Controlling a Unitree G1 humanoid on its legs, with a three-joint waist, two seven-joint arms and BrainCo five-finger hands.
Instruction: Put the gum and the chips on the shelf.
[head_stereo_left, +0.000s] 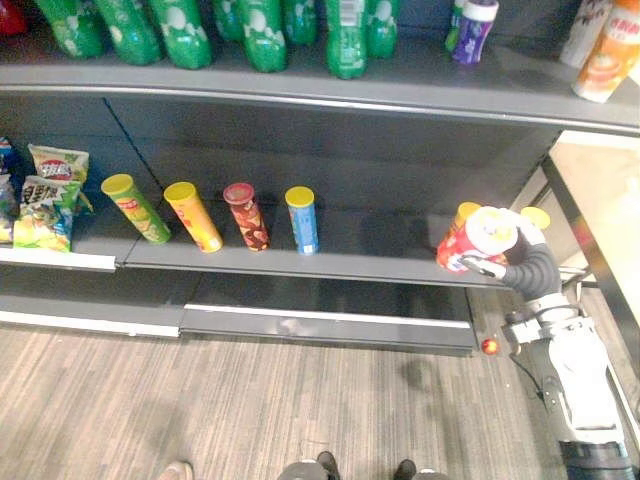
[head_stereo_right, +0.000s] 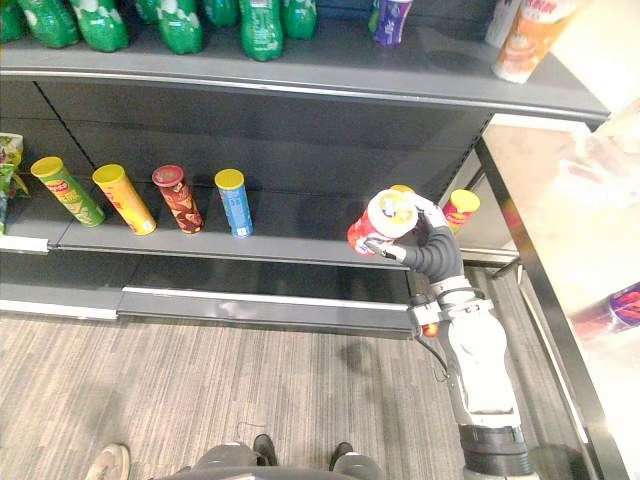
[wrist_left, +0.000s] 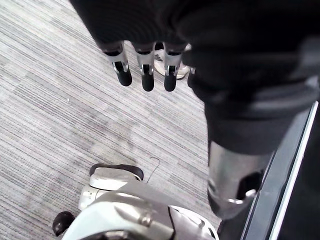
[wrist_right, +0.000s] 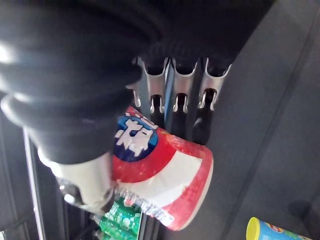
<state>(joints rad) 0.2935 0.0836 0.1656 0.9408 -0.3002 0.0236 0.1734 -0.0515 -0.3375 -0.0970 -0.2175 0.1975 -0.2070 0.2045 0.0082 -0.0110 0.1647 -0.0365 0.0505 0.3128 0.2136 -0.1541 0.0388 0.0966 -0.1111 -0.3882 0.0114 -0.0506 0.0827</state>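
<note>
- Closest of all is the right hand (head_stereo_right: 428, 228). It is closed round the chips can (wrist_right: 165, 175), with the fingers on one side and the thumb on the other.
- Red and white, the chips can leans over in that hand. Its lid points up and its bottom is at the front edge of the middle shelf (head_stereo_right: 290, 245). I cannot tell if the bottom touches the shelf.
- Just behind the hand, two yellow-lid cans (head_stereo_right: 460, 208) sit on the same shelf.
- Farther along that shelf, to the robot's left, four cans lean in a row: a blue can (head_stereo_right: 233, 200), a dark red can (head_stereo_right: 178, 198), a yellow can (head_stereo_right: 123, 198) and a green can (head_stereo_right: 68, 190).
- Snack bags (head_stereo_left: 45, 195) sit at the far left end.
- Up on the top shelf (head_stereo_right: 330, 65) are green bottles (head_stereo_left: 265, 30), a small purple tub (head_stereo_left: 472, 28) and orange bottles (head_stereo_left: 605, 60).
- Well apart from the shelves, the left hand (wrist_left: 145, 65) hangs over the striped floor (wrist_left: 60, 110). Its fingers are straight and hold nothing.
</note>
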